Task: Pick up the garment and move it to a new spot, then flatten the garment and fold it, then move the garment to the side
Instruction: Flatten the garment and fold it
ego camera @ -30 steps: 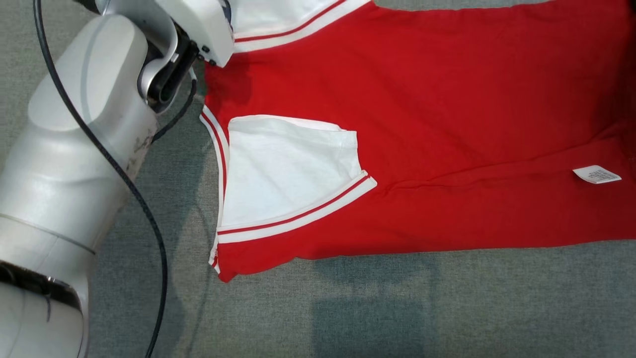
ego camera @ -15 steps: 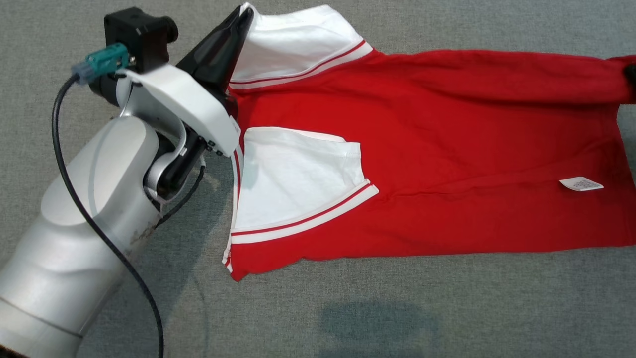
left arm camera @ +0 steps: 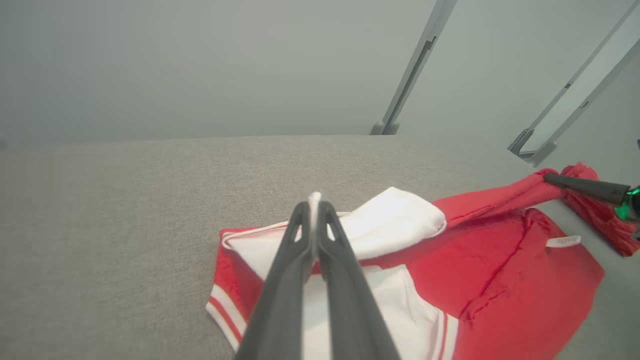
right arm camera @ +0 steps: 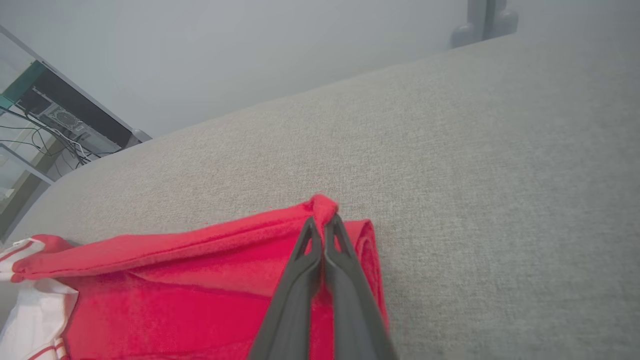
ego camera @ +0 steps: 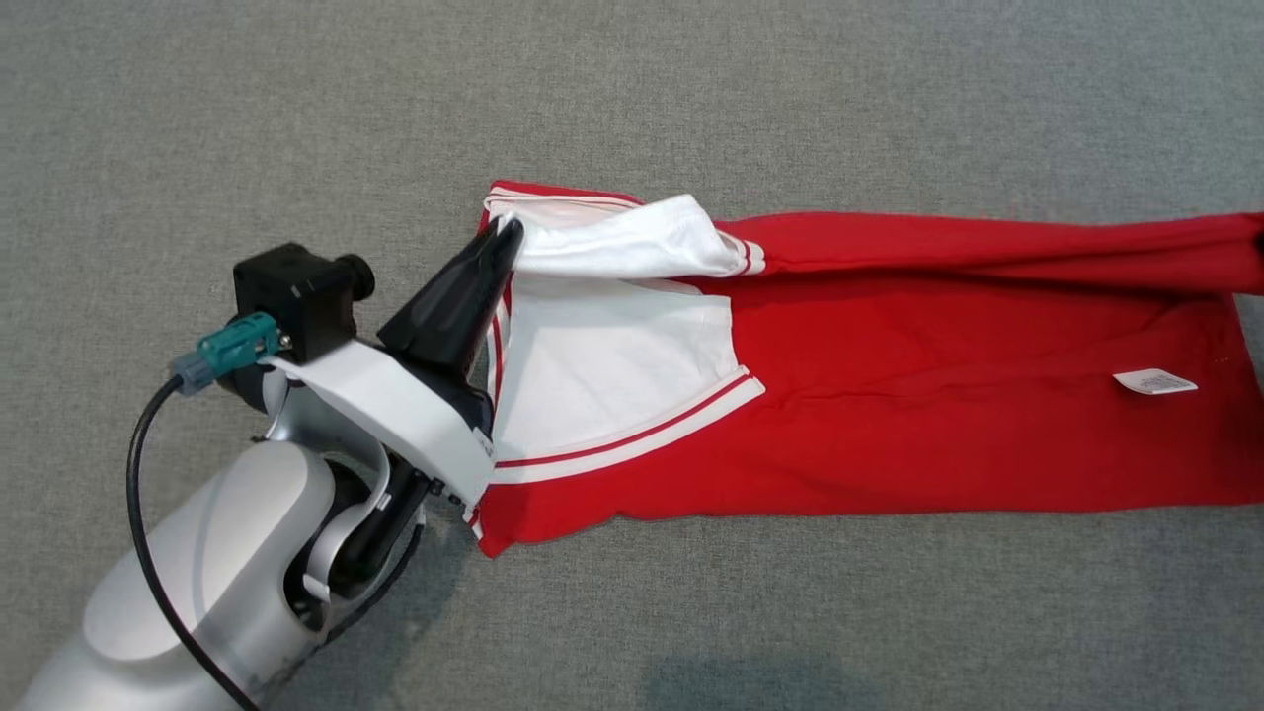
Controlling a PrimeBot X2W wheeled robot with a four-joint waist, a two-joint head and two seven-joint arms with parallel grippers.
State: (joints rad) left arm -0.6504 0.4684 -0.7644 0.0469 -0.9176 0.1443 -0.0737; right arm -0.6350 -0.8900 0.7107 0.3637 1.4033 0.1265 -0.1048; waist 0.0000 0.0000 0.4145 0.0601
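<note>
The garment (ego camera: 889,395) is a red shirt with white sleeves and red-striped white cuffs, lying across the grey cloth surface (ego camera: 296,128). My left gripper (ego camera: 510,233) is shut on the white sleeve (ego camera: 632,237) at the shirt's far left corner, lifting it over the body; the wrist view shows white cloth pinched between the tips (left arm camera: 314,200). My right gripper (right arm camera: 322,220) is shut on the red hem corner at the shirt's other end, raised off the surface; the left wrist view shows it at the far right (left arm camera: 550,178).
A white care label (ego camera: 1153,381) lies on the red cloth near the right end. Grey metal frame legs (left arm camera: 415,65) stand beyond the surface's far edge. A dark computer case with cables (right arm camera: 45,125) sits off the far left corner in the right wrist view.
The head camera has tilted up, so the whole picture shifted down. My left gripper has carried the sleeve corner toward the near edge, folding the far side over the shirt's body.
</note>
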